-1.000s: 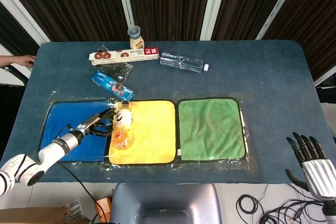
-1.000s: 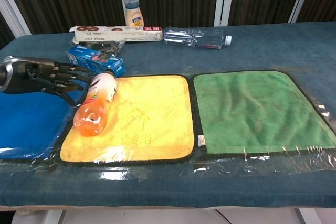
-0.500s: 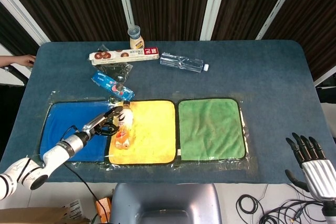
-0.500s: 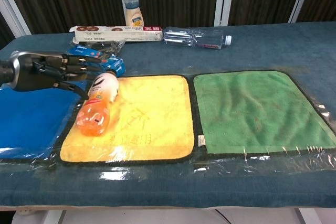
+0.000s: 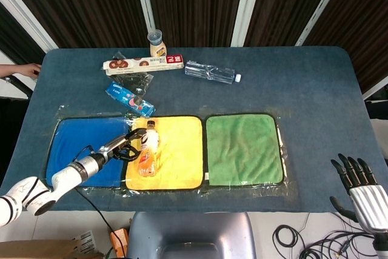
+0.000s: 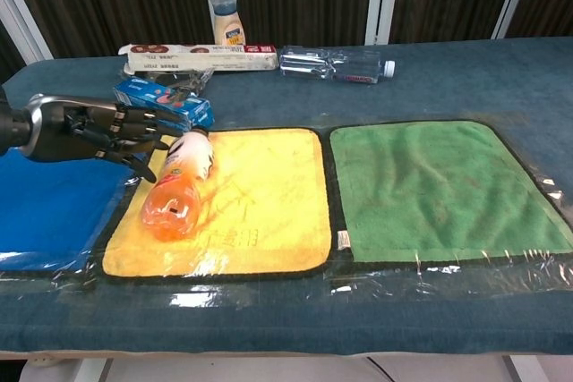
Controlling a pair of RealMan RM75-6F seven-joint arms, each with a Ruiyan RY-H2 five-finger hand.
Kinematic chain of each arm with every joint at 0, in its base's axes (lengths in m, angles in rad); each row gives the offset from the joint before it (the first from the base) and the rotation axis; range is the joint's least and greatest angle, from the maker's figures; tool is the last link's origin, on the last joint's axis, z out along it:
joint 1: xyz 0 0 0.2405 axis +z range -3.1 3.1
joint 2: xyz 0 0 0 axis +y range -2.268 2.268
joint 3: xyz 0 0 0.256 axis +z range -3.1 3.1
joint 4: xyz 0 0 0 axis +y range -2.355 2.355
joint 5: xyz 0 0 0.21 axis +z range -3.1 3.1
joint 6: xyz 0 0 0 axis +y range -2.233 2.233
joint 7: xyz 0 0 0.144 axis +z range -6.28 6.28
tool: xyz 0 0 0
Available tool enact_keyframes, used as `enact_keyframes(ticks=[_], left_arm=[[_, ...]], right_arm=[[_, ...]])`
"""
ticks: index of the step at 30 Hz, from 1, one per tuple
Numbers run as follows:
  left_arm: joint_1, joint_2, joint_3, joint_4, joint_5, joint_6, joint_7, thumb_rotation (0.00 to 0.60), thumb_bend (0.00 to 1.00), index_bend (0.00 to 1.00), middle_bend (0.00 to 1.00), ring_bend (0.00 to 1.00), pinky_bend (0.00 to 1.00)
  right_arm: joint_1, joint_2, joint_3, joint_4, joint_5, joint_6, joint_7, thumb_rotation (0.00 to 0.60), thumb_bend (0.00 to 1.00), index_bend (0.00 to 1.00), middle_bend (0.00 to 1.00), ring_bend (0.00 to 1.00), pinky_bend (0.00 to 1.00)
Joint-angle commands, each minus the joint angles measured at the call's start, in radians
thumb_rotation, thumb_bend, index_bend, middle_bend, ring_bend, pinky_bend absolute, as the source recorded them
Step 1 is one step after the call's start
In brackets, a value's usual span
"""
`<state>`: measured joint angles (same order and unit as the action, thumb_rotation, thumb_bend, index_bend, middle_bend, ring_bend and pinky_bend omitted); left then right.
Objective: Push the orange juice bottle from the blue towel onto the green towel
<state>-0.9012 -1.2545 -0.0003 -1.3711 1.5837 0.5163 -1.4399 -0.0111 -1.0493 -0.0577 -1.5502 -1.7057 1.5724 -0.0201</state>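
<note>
The left hand [image 6: 89, 130] reaches in from the left edge of the chest view, fingers stretched out flat and apart, grasping nothing. Its fingertips [image 6: 152, 136] point toward the right of the frame and lie against or just beside the upper, white-labelled part of the orange juice bottle [image 6: 177, 187]; whether they actually touch cannot be told. In the head view the same hand [image 5: 124, 145] sits over the seam between the two towels in the lower left of the frame, with the bottle [image 5: 147, 153] immediately to its right.

The bottle lies on its side on the left part of the yellow towel [image 6: 260, 212], cap toward the top of the frame and base toward the bottom, fully off the blue towel [image 6: 45, 207]. The green towel [image 6: 439, 190] lies right of the yellow one, well apart from the bottle.

The right hand [image 5: 359, 189] hangs in the lower right corner of the head view, over the near right corner of the surface, fingers spread and empty.

Toward the upper left of the surface lie a blue packet [image 5: 129, 99], a long biscuit box [image 5: 143, 63], a small upright cup-like bottle [image 5: 157, 43] and a clear water bottle [image 5: 210, 72] on its side.
</note>
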Motion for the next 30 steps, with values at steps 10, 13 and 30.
enact_keyframes(ticks=[10,13,30], left_arm=[[0.042,0.052,0.042,-0.033,-0.015,0.086,0.134,0.600,0.49,0.00,0.16,0.16,0.34],[0.050,0.076,0.059,-0.065,-0.020,0.085,0.182,0.600,0.48,0.00,0.16,0.16,0.34],[0.071,0.144,0.072,-0.189,-0.084,0.038,0.328,0.600,0.49,0.00,0.16,0.17,0.35]], right_arm=[[0.000,0.002,0.000,0.001,0.000,0.000,0.004,0.600,0.23,0.00,0.00,0.00,0.00],[0.000,0.001,0.000,0.001,0.001,-0.002,0.000,0.600,0.23,0.00,0.00,0.00,0.00],[0.003,-0.004,-0.002,-0.003,-0.002,-0.009,-0.015,0.600,0.23,0.00,0.00,0.00,0.00]])
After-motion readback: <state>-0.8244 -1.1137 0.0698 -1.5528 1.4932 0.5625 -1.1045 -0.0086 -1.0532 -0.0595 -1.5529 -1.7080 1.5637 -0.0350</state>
